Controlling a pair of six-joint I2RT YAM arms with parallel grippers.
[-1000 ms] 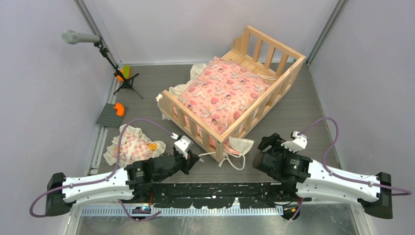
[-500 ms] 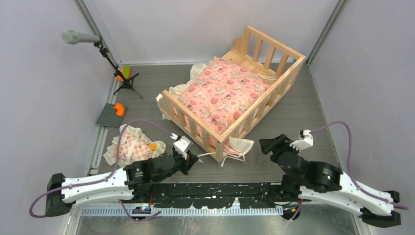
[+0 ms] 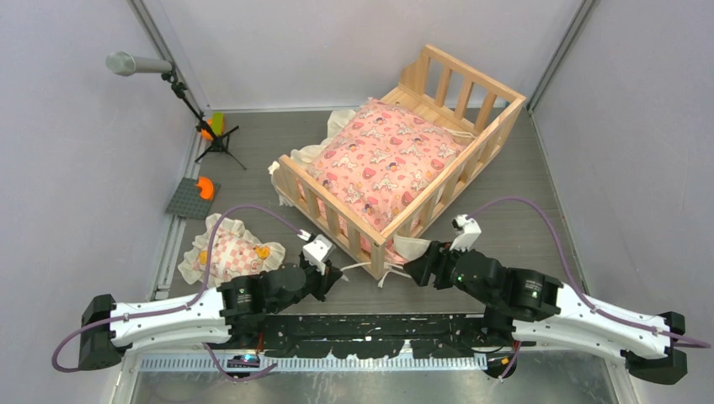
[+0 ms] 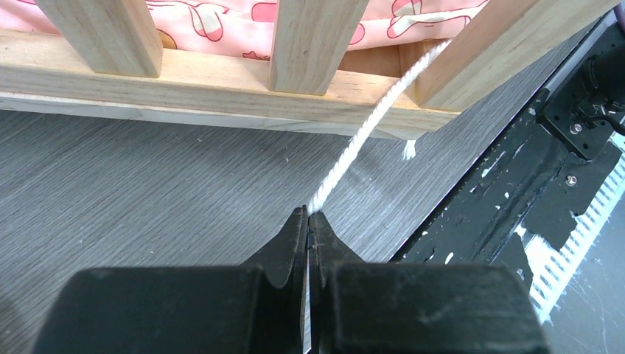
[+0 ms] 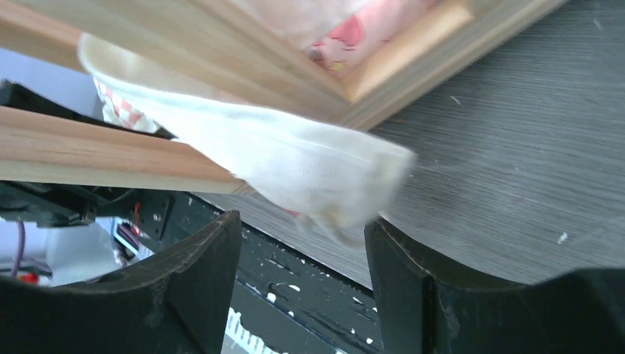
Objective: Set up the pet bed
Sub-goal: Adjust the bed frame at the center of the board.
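The pet bed (image 3: 474, 77) of pale slatted wood stands diagonally mid-table, with the pink printed cushion (image 3: 383, 164) inside it. A white cord (image 4: 361, 140) runs out under the bed's rail (image 4: 184, 74) to my left gripper (image 4: 308, 215), which is shut on its end just off the bed's near side (image 3: 333, 273). At the bed's near corner, my right gripper (image 3: 418, 268) is open. The cushion's cream frill (image 5: 309, 166) hangs just above the gap between the right gripper's fingertips (image 5: 302, 221), untouched. The small frilled pillow (image 3: 226, 252) lies on the table at the left.
A microphone on a tripod (image 3: 135, 64) stands at the back left, with an orange and green toy (image 3: 210, 126) beside it. A grey plate with an orange piece (image 3: 192, 198) lies by the left wall. A black rail (image 3: 362, 328) runs along the near edge.
My right arm has swung left from the table's right side to the bed's near corner, bringing its open jaws up to the frill. The left arm and the cord have stayed put.
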